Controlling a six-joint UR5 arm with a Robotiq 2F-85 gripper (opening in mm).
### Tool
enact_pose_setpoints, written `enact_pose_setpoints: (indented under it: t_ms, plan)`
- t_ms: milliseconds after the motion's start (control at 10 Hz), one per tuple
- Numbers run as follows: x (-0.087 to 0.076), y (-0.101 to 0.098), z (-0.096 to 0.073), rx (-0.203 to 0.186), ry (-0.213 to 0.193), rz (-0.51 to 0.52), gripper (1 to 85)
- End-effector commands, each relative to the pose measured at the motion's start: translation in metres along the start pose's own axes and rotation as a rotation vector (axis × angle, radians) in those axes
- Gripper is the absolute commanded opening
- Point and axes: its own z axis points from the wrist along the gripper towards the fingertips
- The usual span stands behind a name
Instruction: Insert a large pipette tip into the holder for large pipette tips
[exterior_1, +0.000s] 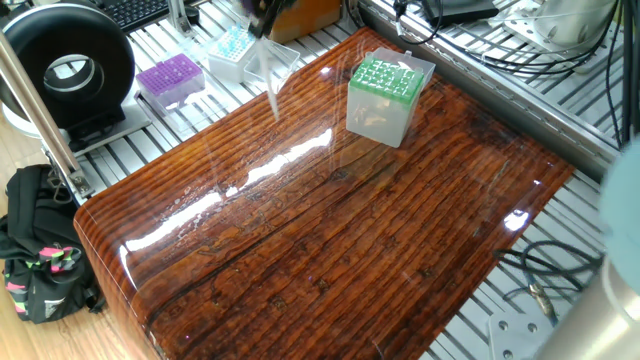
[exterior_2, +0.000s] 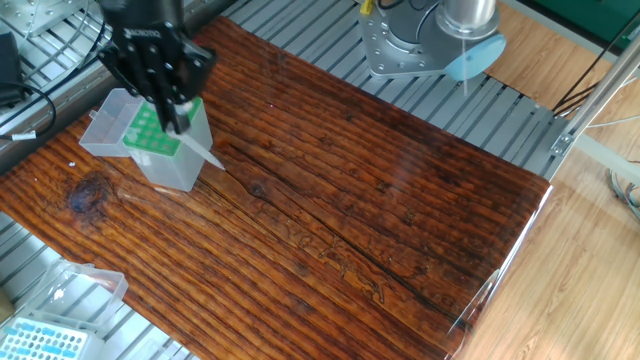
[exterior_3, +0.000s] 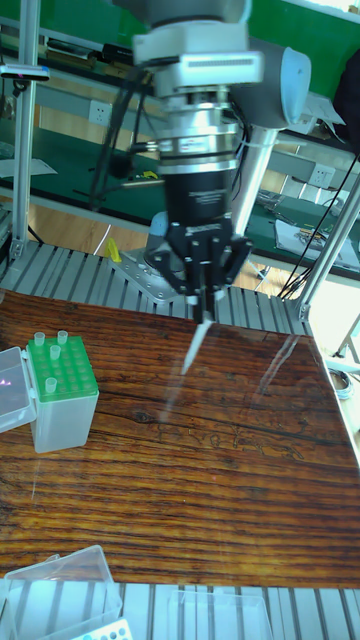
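My gripper (exterior_3: 205, 305) is shut on the large pipette tip (exterior_3: 195, 348), a slender translucent cone that hangs point down and slightly tilted, well above the wood. In the other fixed view the gripper (exterior_2: 178, 122) hovers over the holder for large pipette tips (exterior_2: 172, 168), partly covering its green grid, and the tip (exterior_2: 205, 155) slants past the holder's right side. In one fixed view only the blurred gripper (exterior_1: 262, 22) shows at the top edge, with the tip (exterior_1: 270, 85) left of the holder (exterior_1: 385, 100). A few tips stand in the holder (exterior_3: 62, 400).
The holder's clear lid (exterior_2: 100, 120) lies open behind it. A purple-topped box (exterior_1: 170, 78) and a blue-topped clear box (exterior_1: 235, 48) sit off the wooden table (exterior_1: 330, 240). A black round device (exterior_1: 68, 68), a bag (exterior_1: 40, 260) and cables surround the table.
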Motion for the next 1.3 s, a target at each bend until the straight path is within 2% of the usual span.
enact_pose_setpoints:
  t_ms: [0,200,400,500,600,700,900,1100,1200]
  plan:
    - [0.022,-0.033,-0.004,-0.024,-0.021,-0.072,1.0]
    - [0.016,-0.023,-0.007,-0.003,-0.011,-0.082,1.0]
    - [0.013,-0.013,-0.007,-0.030,-0.018,0.013,1.0]
    - [0.006,-0.009,-0.007,-0.045,-0.045,0.084,1.0]
    - [-0.001,-0.002,-0.008,-0.078,-0.067,0.178,1.0]
    - [-0.011,-0.004,-0.009,-0.075,-0.103,0.229,1.0]
    - [-0.015,-0.005,-0.006,-0.069,-0.125,0.221,1.0]
    - [-0.005,-0.022,-0.004,-0.053,-0.090,0.188,1.0]
    - [0.000,-0.040,-0.004,-0.046,-0.071,0.152,1.0]
